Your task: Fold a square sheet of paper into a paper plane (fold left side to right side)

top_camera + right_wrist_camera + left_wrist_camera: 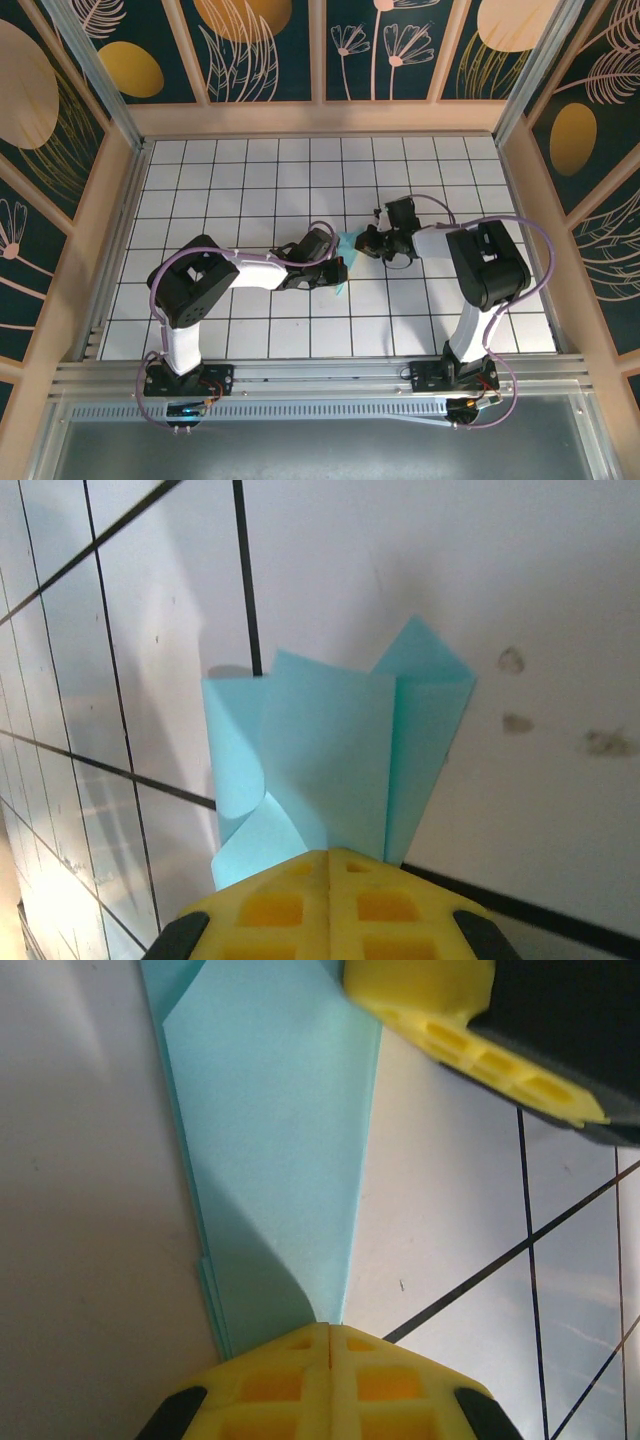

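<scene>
**Item:** paper plane [275,1150], teal-blue. It is part-formed and tapers to a slim point, with layered edges showing along one side.

**Location:** laid on the white gridded surface [250,180], between the two sets of jaws.

**Left jaws:** closed flush, tip against tip, and set at the plane's narrow point. It cannot be told whether the point is nipped between them or only pressed down.

**Right jaws:** likewise fully closed, and set at the plane's wider end. Loose flaps there are seen standing up and fanning apart instead of lying flat. It cannot be told whether paper is caught between them.

**Hazards, as judged:**
- The thin sheet may be torn or stretched if both ends are drawn away from the plane's centre crease together.
- If the raised flaps at the wider end are pressed as they stand, a crooked crease may be set and the layers left uneven.
- If either end is let go abruptly, the plane may slide or spring open, and the alignment for the left-to-right fold would be lost.
</scene>
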Robot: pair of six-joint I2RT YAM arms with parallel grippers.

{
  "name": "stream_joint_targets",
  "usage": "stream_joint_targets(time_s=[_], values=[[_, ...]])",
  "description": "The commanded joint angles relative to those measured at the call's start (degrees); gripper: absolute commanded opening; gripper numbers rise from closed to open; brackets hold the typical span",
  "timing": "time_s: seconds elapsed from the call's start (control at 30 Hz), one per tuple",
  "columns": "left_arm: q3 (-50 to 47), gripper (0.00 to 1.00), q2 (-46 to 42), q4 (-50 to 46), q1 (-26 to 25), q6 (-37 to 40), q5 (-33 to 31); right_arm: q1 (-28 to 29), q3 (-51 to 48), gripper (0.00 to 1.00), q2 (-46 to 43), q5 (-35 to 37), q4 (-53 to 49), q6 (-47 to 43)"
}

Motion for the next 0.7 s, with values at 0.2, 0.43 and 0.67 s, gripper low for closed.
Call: stream_joint_targets(time_s=[0.2,0.43,0.67], values=[[-3.4,0.0,3.5,-11.9,-0.1,0.5,-1.0,-4.5,3.7,0.0,4.2,7.2,1.8,-2.3],[-3.3,0.0,3.5,-11.7,-0.1,0.5,-0.9,-6.8,5.9,0.0,5.9,6.2,1.6,-2.9],[-3.3,0.0,3.3,-11.5,-0.1,0.4,-1.0,-8.7,8.6,0.0,8.0,5.7,0.9,-3.6]])
